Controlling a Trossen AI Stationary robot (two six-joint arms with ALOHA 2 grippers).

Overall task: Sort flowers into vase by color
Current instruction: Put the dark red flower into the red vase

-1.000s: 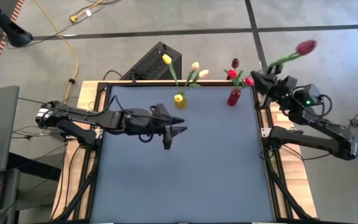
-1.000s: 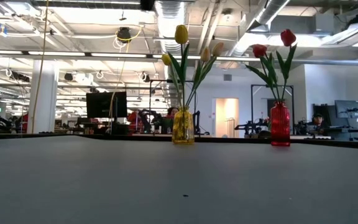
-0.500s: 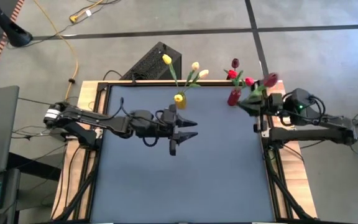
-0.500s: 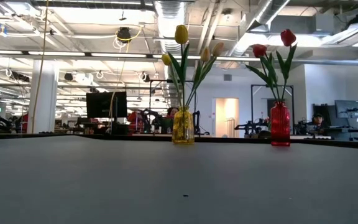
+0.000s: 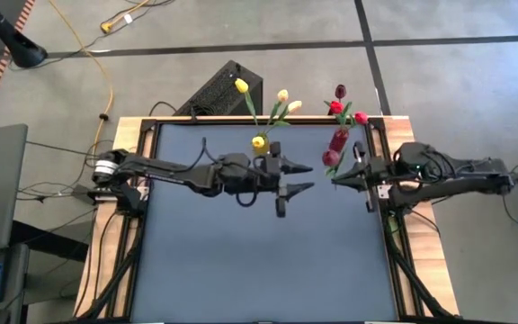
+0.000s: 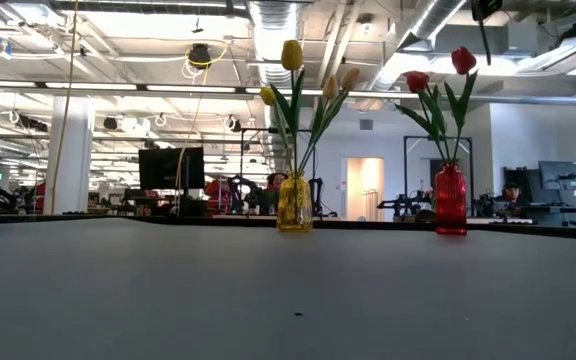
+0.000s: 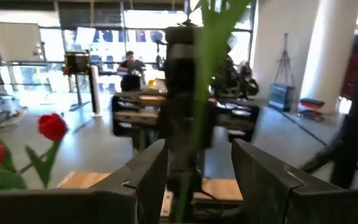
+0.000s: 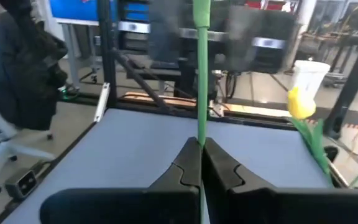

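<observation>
Right gripper (image 5: pixel 338 177) is pinched tight on the thin green stem (image 8: pixel 200 81) of a dark red tulip (image 5: pixel 331 158). It holds the flower up in the air over the right side of the gray table (image 5: pixel 268 261), close to the red vase (image 5: pixel 339 140). That vase stands at the far edge and already has red flowers (image 6: pixel 438 70) in it. Beside it stands the yellow vase (image 5: pixel 260 144), with yellow and cream flowers (image 6: pixel 303 75) inside.

Left gripper (image 5: pixel 299 177) has its two fingers spread apart. It holds nothing. It reaches across the middle of the table and points at the right one. In the left wrist view, a blurry green stem shows in the gap ahead of those fingers, so it looks ready to take the flower. I cannot tell if it touches the stem.

What could go wrong? The stem is skinny and bendy. If the open fingers close a bit to one side, they will miss it. If the right one lets go too soon, the flower will fall on the table. The two arms are near each other, so they could bump. The vases are close too, and a swinging flower or arm could knock the red one over.
</observation>
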